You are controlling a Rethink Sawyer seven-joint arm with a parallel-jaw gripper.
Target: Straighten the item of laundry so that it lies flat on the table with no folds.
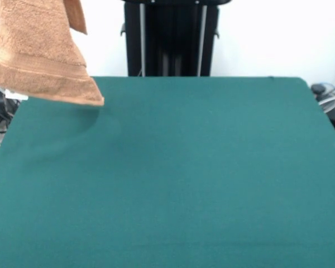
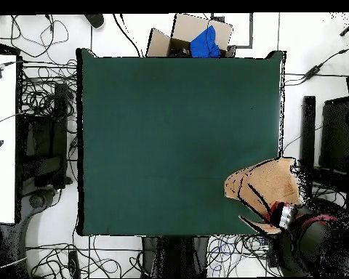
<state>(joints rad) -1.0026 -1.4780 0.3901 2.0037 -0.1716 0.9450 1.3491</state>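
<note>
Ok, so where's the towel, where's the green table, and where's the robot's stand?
towel (image 1: 42,61), front view, on the hanging cloth just above its woven band.
table (image 1: 184,178), front view, on the bare green top.
stand (image 1: 170,39), front view, on the black column behind the table's far edge.

Off the tabletop's far edge in the overhead view there's a cardboard box (image 2: 179,35) with something blue (image 2: 205,42) in it. Loose black cables (image 2: 43,102) sprawl across the floor along the left edge.

Orange-brown terry towel (image 1: 39,50) hanging bunched in the air, above green table's (image 1: 178,178) corner
</note>
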